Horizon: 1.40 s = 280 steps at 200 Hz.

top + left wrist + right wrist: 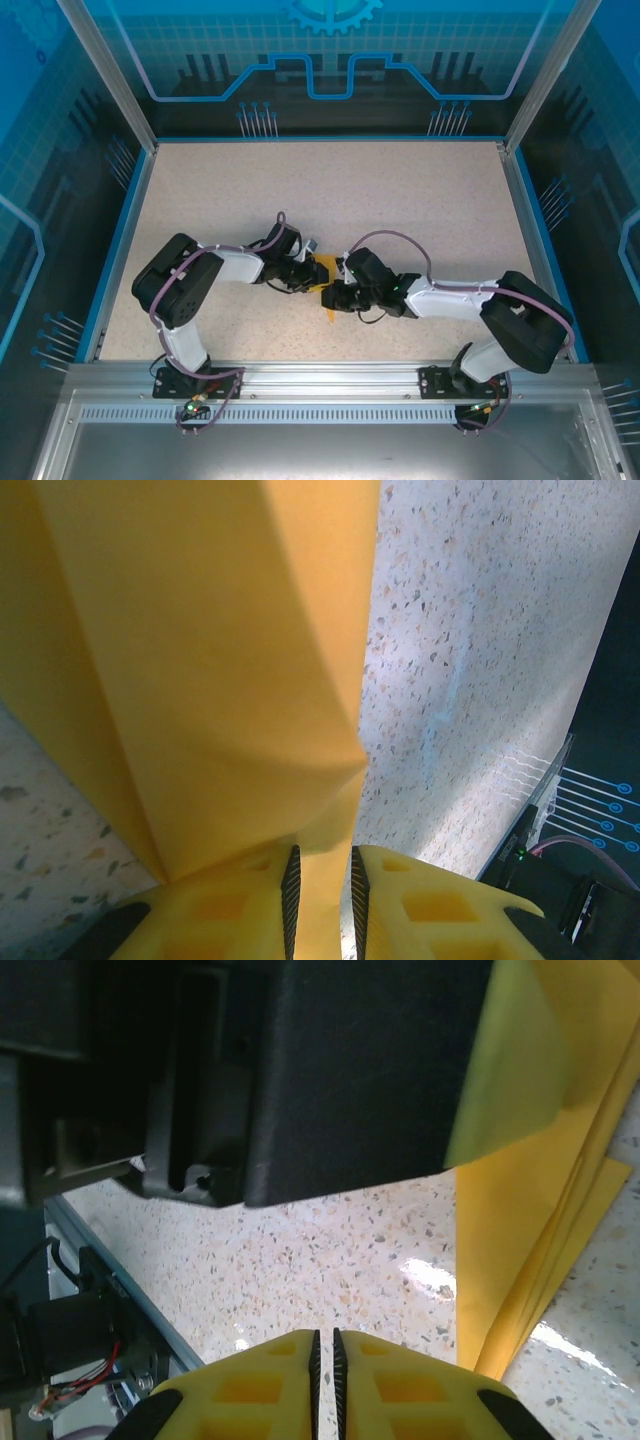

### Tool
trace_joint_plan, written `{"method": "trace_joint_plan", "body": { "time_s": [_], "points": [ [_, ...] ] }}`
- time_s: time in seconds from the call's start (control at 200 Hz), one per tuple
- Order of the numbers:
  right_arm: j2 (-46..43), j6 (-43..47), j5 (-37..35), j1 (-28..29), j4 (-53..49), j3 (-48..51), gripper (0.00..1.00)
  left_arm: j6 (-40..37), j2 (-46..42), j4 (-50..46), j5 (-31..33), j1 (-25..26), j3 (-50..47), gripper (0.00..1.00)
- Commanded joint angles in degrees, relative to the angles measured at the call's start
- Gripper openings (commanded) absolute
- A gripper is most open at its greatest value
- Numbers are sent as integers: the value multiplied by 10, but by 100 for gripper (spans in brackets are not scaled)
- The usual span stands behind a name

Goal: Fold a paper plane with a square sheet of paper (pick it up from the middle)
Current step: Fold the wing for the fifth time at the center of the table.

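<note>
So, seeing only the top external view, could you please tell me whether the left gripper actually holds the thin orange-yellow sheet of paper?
Observer: No; the left wrist view shows the thin orange-yellow sheet of paper between the part-open fingers of the left gripper.
Operator: Does the right gripper hold it?
Observer: No; the right gripper is shut on nothing, with the paper beside it on the speckled table.
Operator: Is it folded?
Observer: Several layered edges show in the right wrist view.
</note>
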<state>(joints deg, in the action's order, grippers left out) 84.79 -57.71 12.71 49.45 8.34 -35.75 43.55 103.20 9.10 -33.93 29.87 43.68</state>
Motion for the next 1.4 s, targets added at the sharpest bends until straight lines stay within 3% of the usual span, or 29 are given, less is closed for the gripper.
{"method": "trace_joint_plan", "body": {
  "time_s": [0.0,0.47,0.61,0.775,1.015,1.11,1.395],
  "points": [
    [17,-24,-17,-5,28,-14,14,-1,39,-27,19,6,-11,25],
    [92,-33,1,-25,69,-20,13,-6,37,-35,15,6,-8,25],
    [116,-16,15,-31,29,-26,12,-7,33,-35,14,6,-6,26],
    [126,10,15,-32,-34,7,8,-61,-6,-92,19,3,25,31],
    [122,63,39,-41,-57,19,6,-103,-75,-121,18,-16,76,46],
    [121,83,48,-44,-63,13,6,-113,-96,-120,27,-21,68,46],
    [130,103,61,-57,-71,5,6,-95,-103,-48,13,-22,2,33]
  ]
}}
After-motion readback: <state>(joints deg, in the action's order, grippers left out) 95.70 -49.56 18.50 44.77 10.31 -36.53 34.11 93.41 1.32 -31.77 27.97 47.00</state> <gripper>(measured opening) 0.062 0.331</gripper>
